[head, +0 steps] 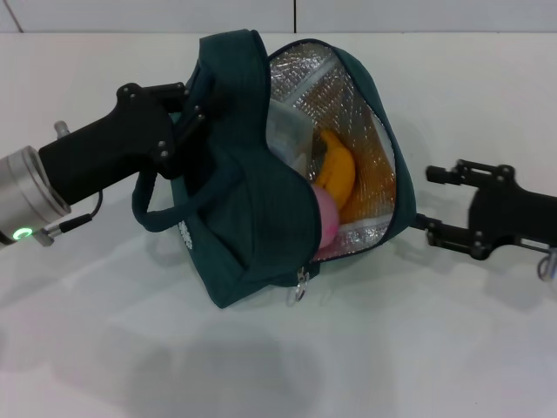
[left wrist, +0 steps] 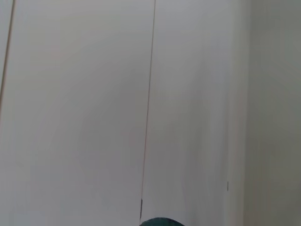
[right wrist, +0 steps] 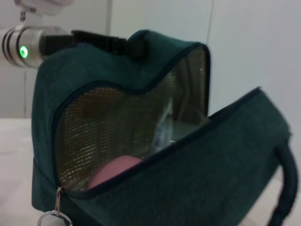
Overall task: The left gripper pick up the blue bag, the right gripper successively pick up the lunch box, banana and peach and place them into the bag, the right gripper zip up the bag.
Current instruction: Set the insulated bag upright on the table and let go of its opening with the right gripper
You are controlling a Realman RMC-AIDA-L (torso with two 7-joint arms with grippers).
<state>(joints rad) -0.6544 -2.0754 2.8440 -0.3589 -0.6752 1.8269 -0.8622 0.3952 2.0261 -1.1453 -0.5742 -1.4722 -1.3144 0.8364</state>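
1. Gripping the top edge of the blue bag [head: 252, 218] near its handle [head: 170, 209], the left gripper [head: 187, 113] had its fingers closed on the fabric at about 10 o'clock of the bag.
2. The bag rested tilted on the white counter [head: 452, 348], its flap open toward 3 o'clock and the silver lining [head: 318, 83] exposed.
3. Inside lay the lunch box [head: 287, 131], the banana [head: 338, 170] beside it, and the peach [head: 324, 222] nearest the opening's lower corner.
4. The right gripper [head: 439, 205] hovered at 3 o'clock, just beside the bag, fingers spread wide and holding nothing.
5. The zipper pull [head: 300, 287] hung at the bag's 6 o'clock corner.
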